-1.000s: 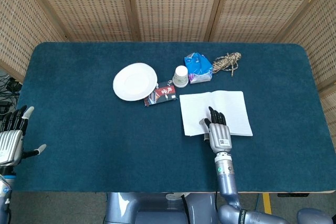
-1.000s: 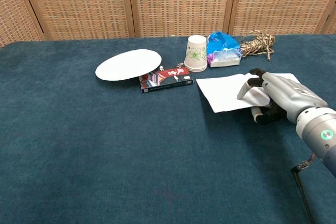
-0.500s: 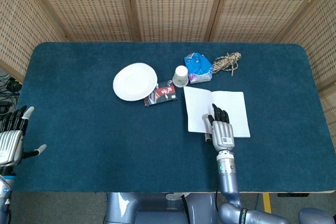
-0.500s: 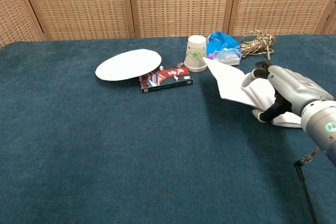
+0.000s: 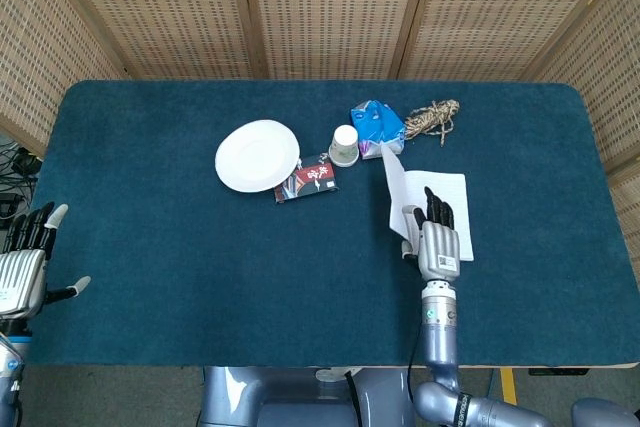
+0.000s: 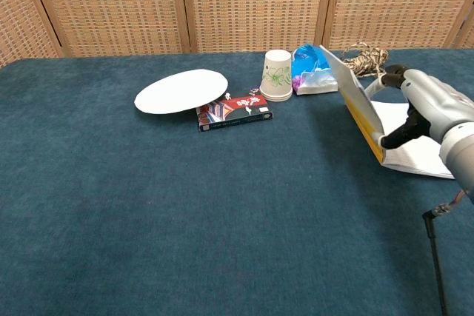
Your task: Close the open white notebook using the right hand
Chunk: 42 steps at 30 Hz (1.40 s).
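Since a second ago the left page of the white notebook has swung up from flat to steeply tilted, and my right robot hand has shifted rightward with it.

Going left to right: my left robot hand hangs off the worktop's near-left corner, fingers spread apart and holding nothing. Further in lies a white plate, with a small red and black booklet just beside its right edge. Next comes an upside-down paper cup, then a blue packet near it, and a tangle of twine behind the notebook.

That notebook sits right of centre, its right half flat on the worktop, the raised cover showing a yellow edge in the chest view. My right robot hand is at the lifted half, fingers against the page, clasping it against the thumb.
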Each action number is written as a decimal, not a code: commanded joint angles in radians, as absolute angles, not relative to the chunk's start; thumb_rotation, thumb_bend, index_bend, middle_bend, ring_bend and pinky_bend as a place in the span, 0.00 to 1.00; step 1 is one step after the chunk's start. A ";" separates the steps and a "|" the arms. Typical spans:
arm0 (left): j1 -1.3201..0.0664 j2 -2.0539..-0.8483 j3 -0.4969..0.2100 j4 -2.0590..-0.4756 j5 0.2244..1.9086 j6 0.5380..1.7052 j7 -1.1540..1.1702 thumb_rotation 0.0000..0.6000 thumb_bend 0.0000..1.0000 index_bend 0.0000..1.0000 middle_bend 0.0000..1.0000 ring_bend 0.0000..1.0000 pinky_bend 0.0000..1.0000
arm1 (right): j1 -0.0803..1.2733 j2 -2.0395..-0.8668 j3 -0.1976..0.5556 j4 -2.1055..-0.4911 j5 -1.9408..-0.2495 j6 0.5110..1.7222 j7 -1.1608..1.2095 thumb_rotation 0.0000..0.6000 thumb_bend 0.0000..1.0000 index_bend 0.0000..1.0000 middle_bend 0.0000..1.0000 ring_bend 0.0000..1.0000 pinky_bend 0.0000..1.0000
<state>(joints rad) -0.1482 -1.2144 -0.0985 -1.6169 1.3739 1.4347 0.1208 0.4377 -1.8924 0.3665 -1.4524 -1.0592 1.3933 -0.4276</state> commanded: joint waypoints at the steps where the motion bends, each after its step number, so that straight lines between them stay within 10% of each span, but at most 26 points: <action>1: -0.148 -1.214 -0.099 -1.618 1.375 1.435 0.120 1.00 0.11 0.00 0.00 0.00 0.00 | 0.435 -1.888 0.378 -1.457 -1.057 1.409 -0.429 1.00 0.48 0.31 0.00 0.00 0.00; 42: -0.143 -1.212 -0.085 -1.639 1.411 1.453 0.131 1.00 0.11 0.00 0.00 0.00 0.00 | 0.407 -1.775 0.465 -1.405 -0.919 1.445 -0.479 1.00 0.48 0.23 0.00 0.00 0.00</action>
<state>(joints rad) -0.1432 -1.2124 -0.0846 -1.6388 1.4107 1.4535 0.1310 0.4074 -1.7792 0.4663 -1.4056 -0.9174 1.4487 -0.4814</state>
